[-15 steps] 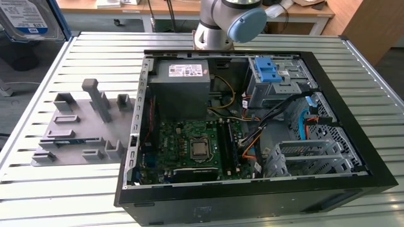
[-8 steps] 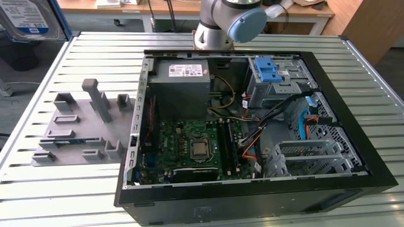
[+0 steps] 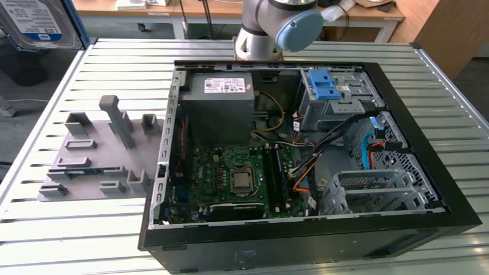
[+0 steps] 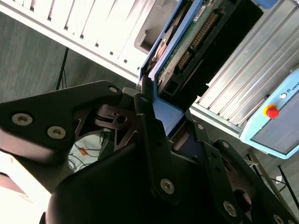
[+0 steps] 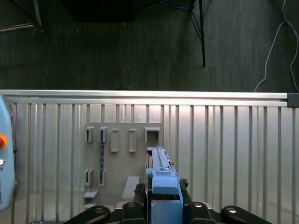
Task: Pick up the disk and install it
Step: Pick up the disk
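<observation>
The disk, a silver drive with a white-and-blue label and blue side rails, hangs in the air at the exterior view's upper left, beyond the table's corner. In the second wrist view my gripper is shut on the disk, whose green circuit board and connector face the camera. The first wrist view shows the disk edge-on with its blue rail up, clamped in the gripper, high above the grey slotted holder.
An open computer case lies on the slatted table, with a power-supply box, a drive cage with a blue latch and a metal cage. The grey holder sits left of it. A pendant lies nearby.
</observation>
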Robot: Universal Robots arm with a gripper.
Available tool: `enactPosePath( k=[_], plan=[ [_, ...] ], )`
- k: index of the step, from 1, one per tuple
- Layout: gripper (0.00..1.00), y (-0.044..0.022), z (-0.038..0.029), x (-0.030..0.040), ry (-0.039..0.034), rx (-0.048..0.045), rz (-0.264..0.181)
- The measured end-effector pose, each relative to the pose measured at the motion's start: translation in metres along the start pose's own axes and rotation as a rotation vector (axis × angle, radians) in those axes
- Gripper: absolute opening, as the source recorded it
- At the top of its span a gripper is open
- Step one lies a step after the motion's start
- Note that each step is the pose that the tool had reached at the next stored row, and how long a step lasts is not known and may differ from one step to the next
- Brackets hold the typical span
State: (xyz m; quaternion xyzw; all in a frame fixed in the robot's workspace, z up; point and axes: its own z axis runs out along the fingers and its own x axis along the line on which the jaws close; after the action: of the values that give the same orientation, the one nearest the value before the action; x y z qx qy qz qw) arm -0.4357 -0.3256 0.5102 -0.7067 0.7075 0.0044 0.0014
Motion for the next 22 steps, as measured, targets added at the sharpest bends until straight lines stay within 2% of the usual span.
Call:
enactPosePath(
  k=[22],
  plan=[
    [0.36,-0.0052,-0.0001,0.0000,0.0000,-0.0001,0.000]
  ],
)
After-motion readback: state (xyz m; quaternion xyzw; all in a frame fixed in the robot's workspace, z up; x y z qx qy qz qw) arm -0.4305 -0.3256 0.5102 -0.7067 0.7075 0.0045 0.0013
